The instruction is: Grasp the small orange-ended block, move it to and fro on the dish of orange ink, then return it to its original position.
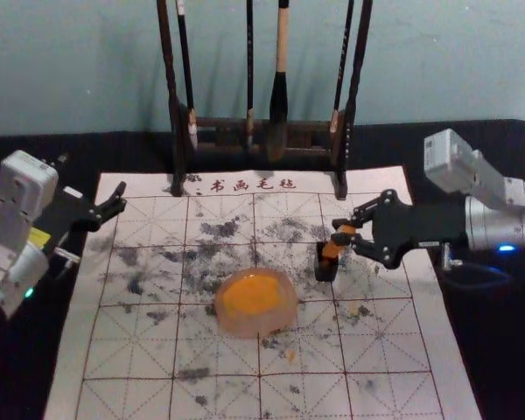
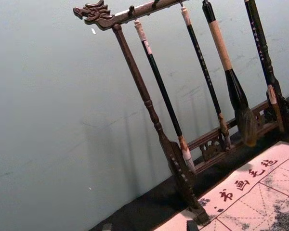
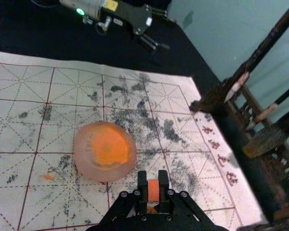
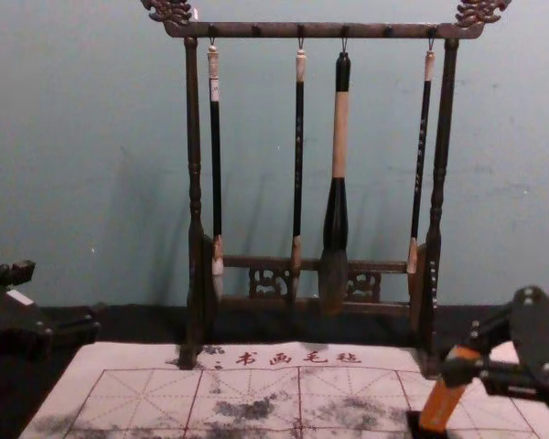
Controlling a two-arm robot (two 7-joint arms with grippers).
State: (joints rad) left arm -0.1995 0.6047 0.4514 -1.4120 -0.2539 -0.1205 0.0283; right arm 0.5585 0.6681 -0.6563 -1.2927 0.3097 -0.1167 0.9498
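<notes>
Head view: right gripper (image 1: pixel 341 233) clamps the small, rectangular orange-ended block (image 1: pixel 332 250) at a small black holder (image 1: pixel 325 269), right of the round translucent ink dish (image 1: pixel 278 326); left gripper (image 1: pixel 114 202), parked by the pale gridded mat's (image 1: pixel 385 181) left edge, has fingers spread. Right wrist view: block between both fingers. Chest view: block tilted, lower end at the holder.

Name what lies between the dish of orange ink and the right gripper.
In the head view, a black holder at the lower end of the orange block, and a strip of calligraphy felt.
</notes>
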